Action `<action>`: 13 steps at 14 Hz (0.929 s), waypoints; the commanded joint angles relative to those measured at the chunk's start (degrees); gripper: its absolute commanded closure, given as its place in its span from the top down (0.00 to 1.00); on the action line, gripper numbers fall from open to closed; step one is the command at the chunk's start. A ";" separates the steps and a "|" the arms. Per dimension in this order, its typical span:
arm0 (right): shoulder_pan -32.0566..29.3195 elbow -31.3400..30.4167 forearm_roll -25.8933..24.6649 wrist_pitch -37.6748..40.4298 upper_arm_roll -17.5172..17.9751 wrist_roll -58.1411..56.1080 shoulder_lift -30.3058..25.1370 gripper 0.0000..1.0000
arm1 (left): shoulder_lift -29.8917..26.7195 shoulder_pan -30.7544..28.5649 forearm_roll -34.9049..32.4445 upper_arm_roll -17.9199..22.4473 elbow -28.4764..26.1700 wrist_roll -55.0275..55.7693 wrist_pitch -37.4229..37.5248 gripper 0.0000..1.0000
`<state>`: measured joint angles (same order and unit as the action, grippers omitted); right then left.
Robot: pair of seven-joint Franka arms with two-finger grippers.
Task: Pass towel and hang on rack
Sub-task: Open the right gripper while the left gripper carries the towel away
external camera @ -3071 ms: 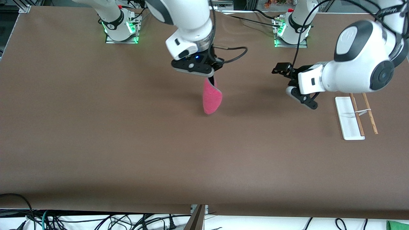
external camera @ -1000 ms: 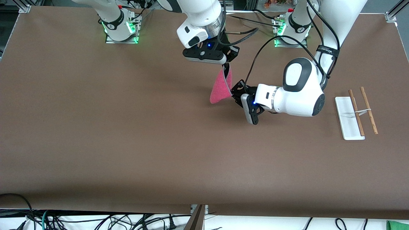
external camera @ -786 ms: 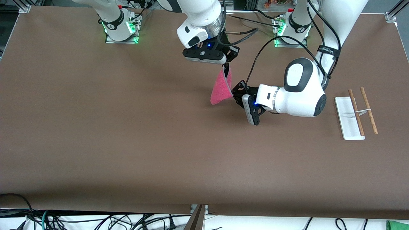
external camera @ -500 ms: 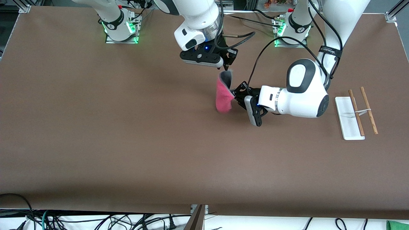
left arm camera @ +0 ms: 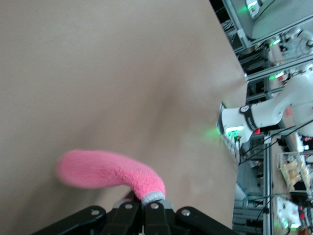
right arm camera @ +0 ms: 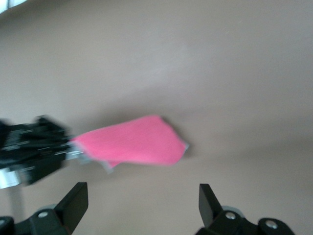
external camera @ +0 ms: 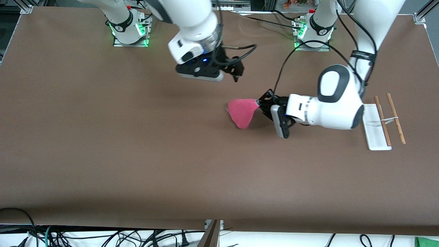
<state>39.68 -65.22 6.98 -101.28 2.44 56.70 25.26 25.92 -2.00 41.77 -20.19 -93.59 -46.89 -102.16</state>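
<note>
towel (external camera: 242, 111) passed to left gripper (external camera: 259, 103)

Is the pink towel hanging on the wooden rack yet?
No, the towel hangs from the left hand over the table, apart from the rack, whose rods are bare.

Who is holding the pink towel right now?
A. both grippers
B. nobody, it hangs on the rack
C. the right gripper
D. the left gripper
D. The left gripper is shut on one edge of the towel, which droops above the table, while the right gripper is open and apart from it, and the rack at the left arm's end of the table has nothing on it.
</note>
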 commanded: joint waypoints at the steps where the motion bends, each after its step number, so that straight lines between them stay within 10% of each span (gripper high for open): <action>1: -5.21 -12.44 1.02 -0.32 0.46 -5.97 -7.05 1.00 | -0.34 -6.23 -5.62 -0.20 4.89 -1.63 9.66 0.00; 13: -35.89 -34.79 -6.10 -1.37 0.99 -48.43 -19.89 1.00 | 2.03 -35.15 -29.09 0.41 14.14 -30.26 21.21 0.00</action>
<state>5.26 -95.89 2.26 -101.95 2.02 10.12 10.23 26.90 -33.59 15.85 -19.12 -82.07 -73.31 -82.23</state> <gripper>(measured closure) 0.000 0.978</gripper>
